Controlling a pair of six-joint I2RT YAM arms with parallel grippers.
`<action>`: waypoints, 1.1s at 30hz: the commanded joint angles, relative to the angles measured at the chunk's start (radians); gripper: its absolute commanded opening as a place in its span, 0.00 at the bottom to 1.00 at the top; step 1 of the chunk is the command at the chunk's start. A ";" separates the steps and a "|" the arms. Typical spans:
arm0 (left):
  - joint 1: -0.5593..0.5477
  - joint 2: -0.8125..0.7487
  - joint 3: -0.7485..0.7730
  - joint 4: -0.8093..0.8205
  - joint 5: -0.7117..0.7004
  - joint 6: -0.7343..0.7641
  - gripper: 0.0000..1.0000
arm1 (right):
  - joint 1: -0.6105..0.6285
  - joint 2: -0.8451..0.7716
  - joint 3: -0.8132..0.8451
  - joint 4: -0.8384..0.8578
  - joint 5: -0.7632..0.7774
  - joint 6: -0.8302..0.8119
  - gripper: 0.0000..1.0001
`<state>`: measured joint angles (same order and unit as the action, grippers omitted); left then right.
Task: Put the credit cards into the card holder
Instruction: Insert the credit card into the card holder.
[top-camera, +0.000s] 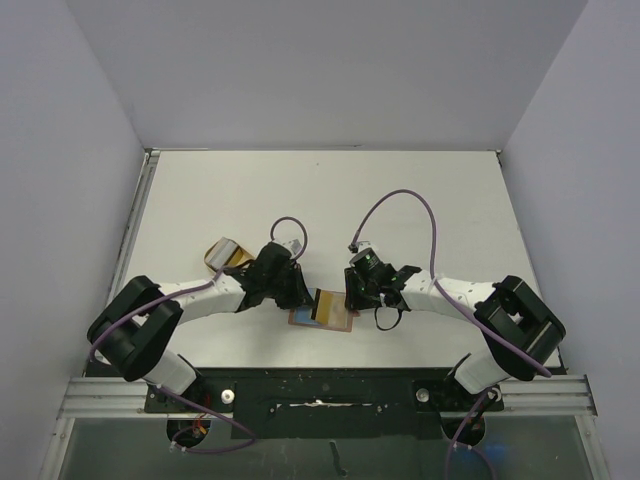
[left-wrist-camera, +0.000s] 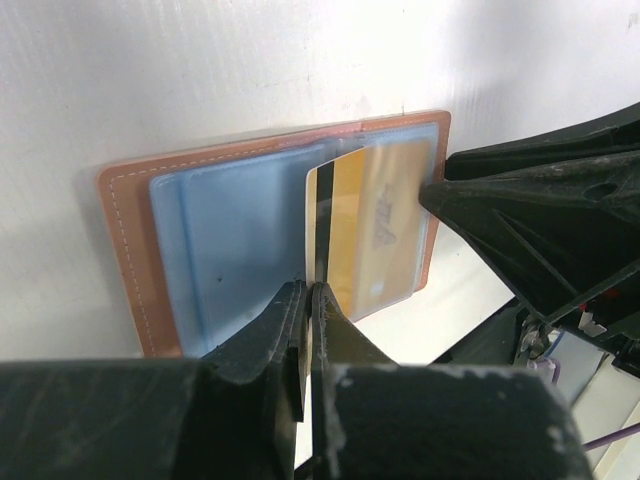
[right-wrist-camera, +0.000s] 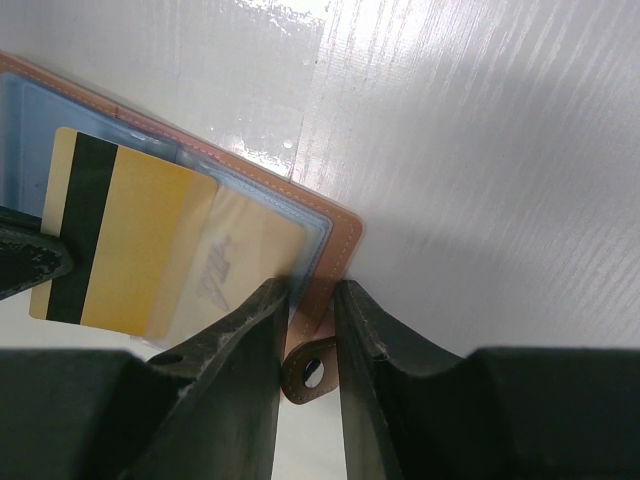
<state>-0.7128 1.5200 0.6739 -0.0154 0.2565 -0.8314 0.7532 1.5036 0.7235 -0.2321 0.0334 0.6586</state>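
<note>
Half the gold card (left-wrist-camera: 370, 230) sits in the open card holder's (left-wrist-camera: 125, 260) clear pocket on the table (top-camera: 420, 200), left end effector (left-wrist-camera: 310, 292) clenched on its striped end, right end effector (right-wrist-camera: 312, 300) pinching the holder's edge, so a skewed push may jam the card or tug the holder loose; tan case (top-camera: 222, 250) lies well apart, blocking nothing

Top external looks steeply down from high behind the near edge over the whole desk (top-camera: 400, 200); both wrist cameras sit close, facing the card holder (left-wrist-camera: 125, 260) from opposite sides
</note>
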 joint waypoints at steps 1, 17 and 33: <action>-0.012 0.011 -0.011 0.051 -0.050 -0.017 0.00 | -0.005 0.020 0.001 0.029 0.016 -0.005 0.27; -0.046 -0.021 -0.037 0.088 -0.115 -0.048 0.17 | -0.009 -0.002 0.010 0.022 0.015 0.030 0.29; -0.086 -0.010 -0.041 0.148 -0.113 -0.029 0.30 | -0.010 -0.106 -0.049 -0.026 0.004 0.135 0.40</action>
<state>-0.7845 1.5131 0.6315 0.0650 0.1448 -0.8791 0.7403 1.4296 0.7010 -0.2806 0.0410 0.7570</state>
